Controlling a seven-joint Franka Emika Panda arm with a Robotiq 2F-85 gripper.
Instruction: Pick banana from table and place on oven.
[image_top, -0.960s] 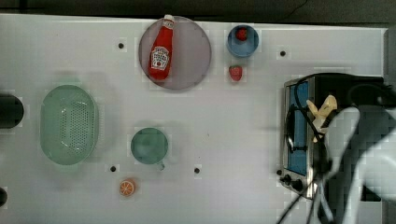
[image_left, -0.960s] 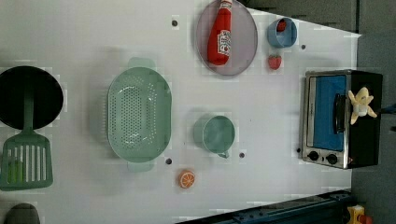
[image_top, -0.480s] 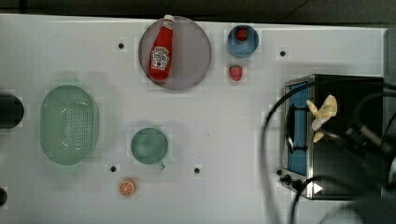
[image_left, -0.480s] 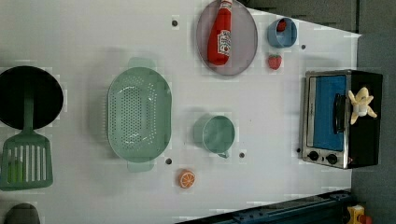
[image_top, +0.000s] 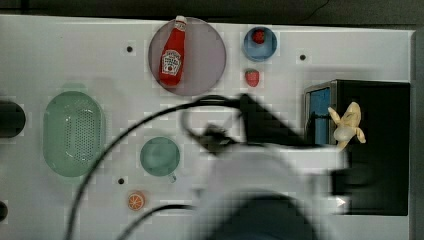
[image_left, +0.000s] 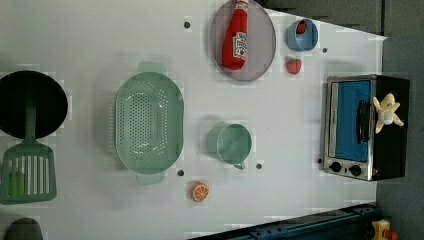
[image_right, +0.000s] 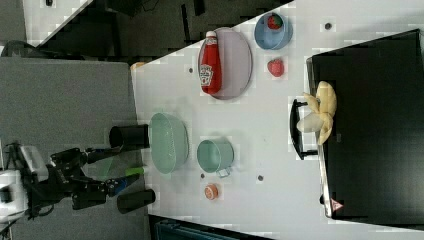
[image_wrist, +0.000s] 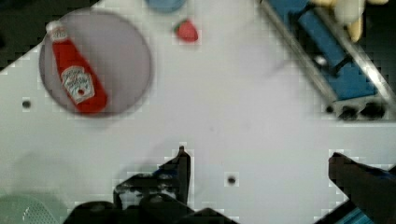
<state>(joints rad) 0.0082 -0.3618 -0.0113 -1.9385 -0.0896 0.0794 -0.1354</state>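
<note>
Blurred arm (image_top: 270, 175) over table (image_top: 60, 55)

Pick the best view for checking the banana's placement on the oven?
Right view: banana lies large and unobstructed on the oven top's front edge. Top and left views show it smaller; wrist view clips it at the frame edge.

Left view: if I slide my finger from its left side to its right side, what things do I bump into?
Spatula → colander → orange slice → mug → oven → banana.
</note>
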